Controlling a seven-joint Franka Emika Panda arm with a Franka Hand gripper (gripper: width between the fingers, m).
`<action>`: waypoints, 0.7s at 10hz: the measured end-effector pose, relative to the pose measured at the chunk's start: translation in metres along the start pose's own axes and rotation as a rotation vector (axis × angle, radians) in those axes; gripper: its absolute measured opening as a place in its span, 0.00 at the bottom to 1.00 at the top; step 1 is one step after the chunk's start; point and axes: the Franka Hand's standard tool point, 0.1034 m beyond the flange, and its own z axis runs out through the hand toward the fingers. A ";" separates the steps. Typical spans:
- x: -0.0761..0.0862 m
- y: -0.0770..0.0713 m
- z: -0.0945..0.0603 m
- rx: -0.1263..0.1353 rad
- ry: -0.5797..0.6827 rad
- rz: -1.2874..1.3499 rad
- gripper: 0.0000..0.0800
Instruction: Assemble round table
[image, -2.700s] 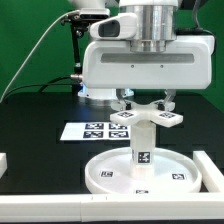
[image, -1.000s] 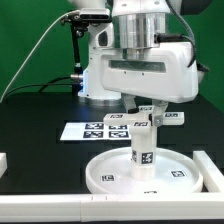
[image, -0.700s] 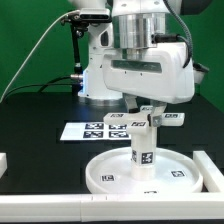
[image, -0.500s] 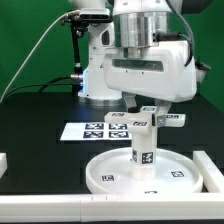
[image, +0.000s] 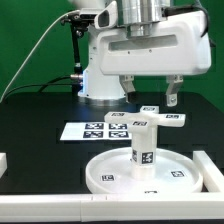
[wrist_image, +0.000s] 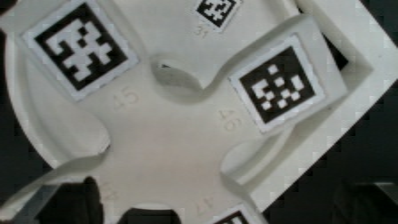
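The round disc (image: 103, 176) lies on the black table near the front. The short thick leg (image: 143, 148) stands upright at its centre. The cross-shaped foot (image: 152, 118) sits on top of the leg. My gripper (image: 148, 93) hangs just above the foot, open and empty, with one finger (image: 125, 88) on each side and clear of it. In the wrist view the foot (wrist_image: 169, 120) fills the picture from close up, with its square tags facing the camera.
The marker board (image: 92, 129) lies flat behind the disc. A white rail (image: 50, 209) runs along the front table edge. White blocks stand at the exterior view's left (image: 3, 160) and right (image: 211, 166). The arm's base (image: 98, 85) stands at the back.
My gripper has let go of the foot, opened wide and lifted a little above it, and the hand has turned. The foot stays on the leg.
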 end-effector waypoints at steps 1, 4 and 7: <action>-0.003 -0.003 0.000 -0.002 -0.004 -0.144 0.81; -0.005 0.000 0.002 -0.003 -0.005 -0.479 0.81; -0.005 0.000 0.003 -0.005 -0.006 -0.631 0.81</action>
